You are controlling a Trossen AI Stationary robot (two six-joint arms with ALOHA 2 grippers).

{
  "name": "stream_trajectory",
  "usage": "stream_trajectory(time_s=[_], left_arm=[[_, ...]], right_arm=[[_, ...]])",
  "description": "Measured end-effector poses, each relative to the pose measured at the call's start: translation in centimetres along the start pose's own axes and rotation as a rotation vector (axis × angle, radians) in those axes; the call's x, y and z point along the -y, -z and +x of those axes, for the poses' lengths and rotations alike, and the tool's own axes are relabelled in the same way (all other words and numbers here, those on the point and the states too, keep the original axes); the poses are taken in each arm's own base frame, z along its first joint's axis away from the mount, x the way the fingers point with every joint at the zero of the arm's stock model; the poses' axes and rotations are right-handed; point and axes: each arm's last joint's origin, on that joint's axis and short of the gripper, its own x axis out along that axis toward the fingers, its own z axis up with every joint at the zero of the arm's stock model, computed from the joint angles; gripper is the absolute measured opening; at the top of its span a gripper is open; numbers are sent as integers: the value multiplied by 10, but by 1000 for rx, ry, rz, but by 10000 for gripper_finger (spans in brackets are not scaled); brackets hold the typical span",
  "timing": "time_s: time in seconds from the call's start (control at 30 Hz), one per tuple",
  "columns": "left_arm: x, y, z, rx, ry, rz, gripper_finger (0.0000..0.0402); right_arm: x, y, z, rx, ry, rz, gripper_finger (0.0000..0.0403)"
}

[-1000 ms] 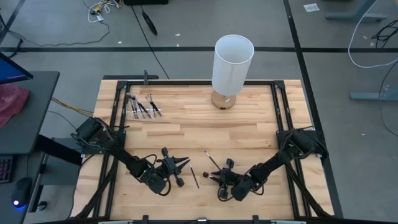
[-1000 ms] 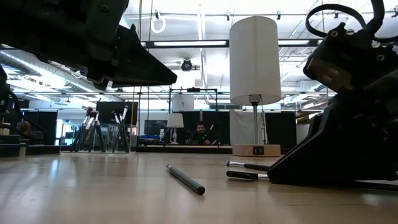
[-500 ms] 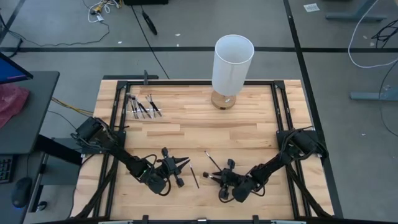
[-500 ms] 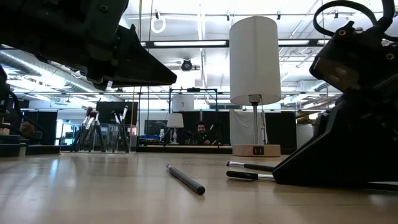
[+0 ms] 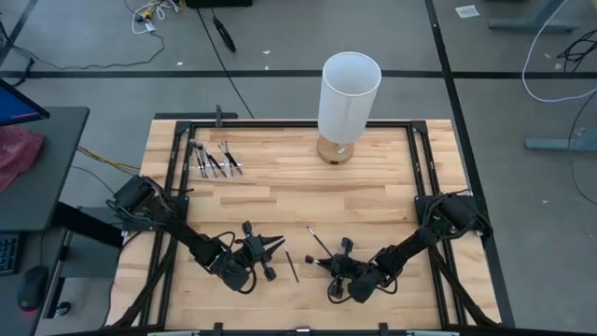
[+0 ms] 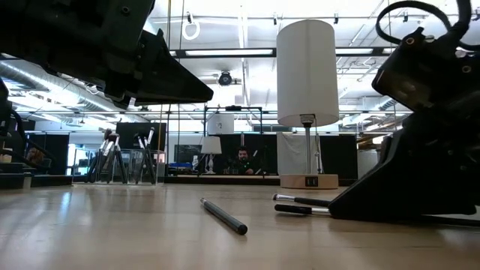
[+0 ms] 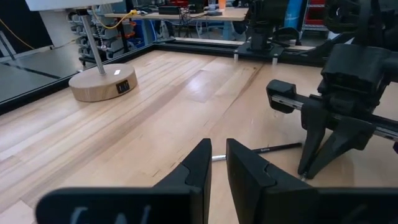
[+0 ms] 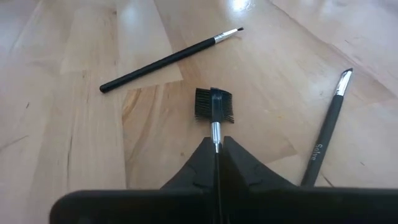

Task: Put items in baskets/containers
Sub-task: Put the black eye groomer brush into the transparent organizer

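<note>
We count three makeup brushes near our right gripper (image 8: 217, 149): its fingers are clamped on a comb-headed brush (image 8: 213, 106), a thin liner brush (image 8: 168, 59) lies beyond, and a third brush (image 8: 326, 127) beside. Several more brushes (image 5: 213, 159) lie far off in the clear container (image 5: 199, 149) on the table (image 5: 373, 187). Our left gripper (image 7: 217, 165) hovers nearly closed, empty. The white lamp (image 5: 347, 93) stands at the back.

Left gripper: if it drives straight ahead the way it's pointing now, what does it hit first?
Probably not the brush lying crosswise on the table just ahead of the left gripper, but the right arm behind it. The gripper hangs above the table, so it should pass over the brush; depth is unclear.
</note>
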Motion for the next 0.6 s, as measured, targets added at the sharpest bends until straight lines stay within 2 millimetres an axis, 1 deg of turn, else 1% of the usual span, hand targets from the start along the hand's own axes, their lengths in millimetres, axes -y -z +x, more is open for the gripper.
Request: stream_trajectory(time_s=[0.1,0.23,0.43,0.53,0.6], left_arm=[[0,0,0,-5,11,1,51],[2,1,0,-32,72,24,51],[8,-2,-1,-55,231,75,51],[11,-5,-2,-48,303,86,51],[14,-5,-4,-46,353,111,51]], right_arm=[[-2,-1,-2,9,-7,-19,10],[-1,-9,-10,5,-35,-47,8],[-2,-26,-26,7,-90,-101,8],[-4,-36,-34,45,-111,-92,4],[-7,-40,-38,68,-123,-97,4]])
